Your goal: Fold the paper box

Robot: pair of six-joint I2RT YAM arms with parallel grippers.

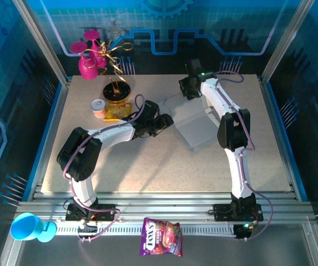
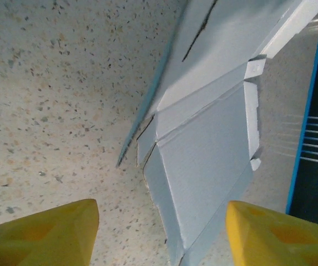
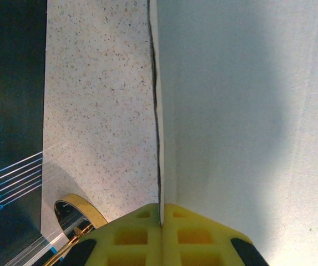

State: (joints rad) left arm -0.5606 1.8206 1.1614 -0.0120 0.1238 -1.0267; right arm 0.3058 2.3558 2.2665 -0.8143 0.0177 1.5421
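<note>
The paper box (image 1: 196, 132) lies part folded in the middle of the table, pale grey-blue with creased flaps. My left gripper (image 1: 165, 123) sits at its left corner and is open. In the left wrist view its yellow fingers (image 2: 48, 235) stand wide apart, with a pointed corner of the paper box (image 2: 203, 166) reaching down between them. My right gripper (image 1: 187, 88) is at the box's far edge. In the right wrist view that gripper (image 3: 161, 219) is shut on a raised thin flap of the box (image 3: 242, 111), which stands upright on edge.
Pink vases (image 1: 89, 58) with gold wire, a black gold-rimmed dish (image 1: 117, 91), a small pink cup (image 1: 98, 107) and a yellow packet (image 1: 116, 112) crowd the far left. A blue cup (image 1: 28, 227) and a snack bag (image 1: 161, 237) lie off the table's near edge.
</note>
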